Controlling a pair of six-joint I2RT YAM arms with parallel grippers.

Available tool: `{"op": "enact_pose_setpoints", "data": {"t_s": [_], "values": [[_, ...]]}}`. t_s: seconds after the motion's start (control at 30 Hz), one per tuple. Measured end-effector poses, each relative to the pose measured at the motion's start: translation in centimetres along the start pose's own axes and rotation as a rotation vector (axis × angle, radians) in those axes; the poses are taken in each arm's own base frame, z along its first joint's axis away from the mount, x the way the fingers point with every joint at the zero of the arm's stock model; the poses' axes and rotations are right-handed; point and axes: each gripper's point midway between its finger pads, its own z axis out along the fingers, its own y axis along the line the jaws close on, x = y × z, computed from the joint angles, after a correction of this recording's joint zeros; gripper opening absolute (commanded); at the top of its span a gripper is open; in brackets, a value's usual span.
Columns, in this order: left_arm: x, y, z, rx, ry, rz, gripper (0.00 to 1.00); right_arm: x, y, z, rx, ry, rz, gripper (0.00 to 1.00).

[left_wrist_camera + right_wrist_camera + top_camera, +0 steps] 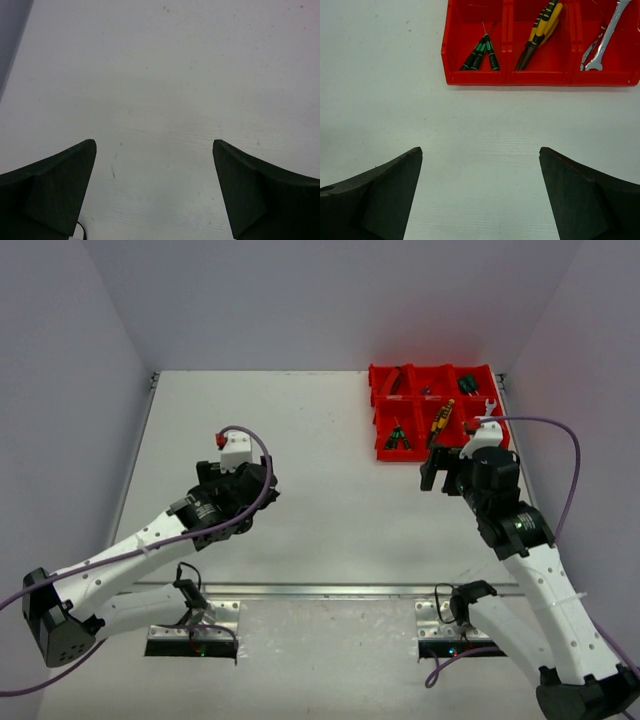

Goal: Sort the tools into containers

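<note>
The red bins (400, 454) stand at the table's far right as a two-row block. The front row holds green-black screwdrivers (481, 52), yellow-handled pliers (542, 30) and silver wrenches (605, 35). From above I also see the screwdrivers (398, 437), the pliers (441, 420), a wrench (487, 408) and dark tools in the back row (395, 380). My right gripper (436, 472) is open and empty just in front of the bins (540, 77); its fingers (390, 185) frame bare table. My left gripper (266, 483) is open and empty over bare table at centre left (154, 147).
Grey walls close in the table on the left, back and right. A metal rail (330, 590) runs along the near edge by the arm bases. A purple cable (560, 440) loops from the right wrist.
</note>
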Motion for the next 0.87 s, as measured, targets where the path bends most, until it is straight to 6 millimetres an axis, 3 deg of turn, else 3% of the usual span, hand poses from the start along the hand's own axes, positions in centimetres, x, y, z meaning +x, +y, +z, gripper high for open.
{"op": "enact_pose_setpoints", "data": {"t_s": [0.2,0.33,0.43,0.7,0.87], "values": [[-2.1,2.7,0.9,-0.101,-0.040,-0.044,1.00,1.3,-0.6,-0.7,0.013,0.024,-0.018,0.99],[-4.5,5.7,1.6,-0.133,-0.085,-0.196,1.00,2.8,-0.9,-0.9,0.014,0.036,-0.029,0.99],[-5.8,7.7,0.8,-0.126,-0.155,-0.297,1.00,2.9,-1.0,-1.0,0.016,0.031,-0.035,0.99],[-6.7,8.7,-1.5,-0.024,-0.289,-0.384,1.00,2.7,-1.3,-1.1,0.027,0.019,-0.039,0.99],[-6.6,8.7,-1.5,-0.012,-0.301,-0.371,1.00,2.4,-1.2,-1.0,0.025,0.009,-0.036,0.99]]}}
